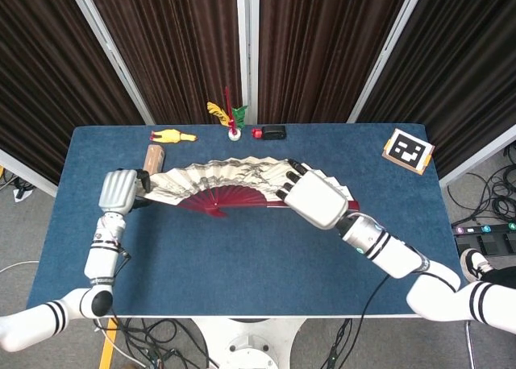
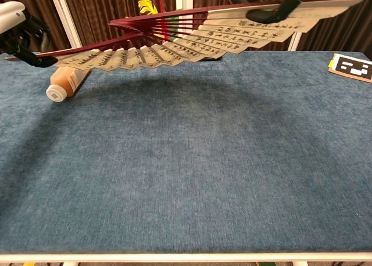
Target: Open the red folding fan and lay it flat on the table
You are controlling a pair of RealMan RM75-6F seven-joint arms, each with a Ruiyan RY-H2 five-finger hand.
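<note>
The red folding fan is spread wide, with cream paper and dark red ribs, and hangs above the blue table. In the chest view the fan spans the upper frame, clear of the cloth, its shadow below. My left hand grips the fan's left end rib; in the chest view the left hand shows at the upper left edge. My right hand holds the fan's right end rib, with fingers on the paper. Only the right hand's fingers show in the chest view.
An orange bottle lies on its side near the left hand, just behind the fan. A yellow toy chicken, a small stand with coloured feathers and a black and red object line the far edge. A marker card lies far right.
</note>
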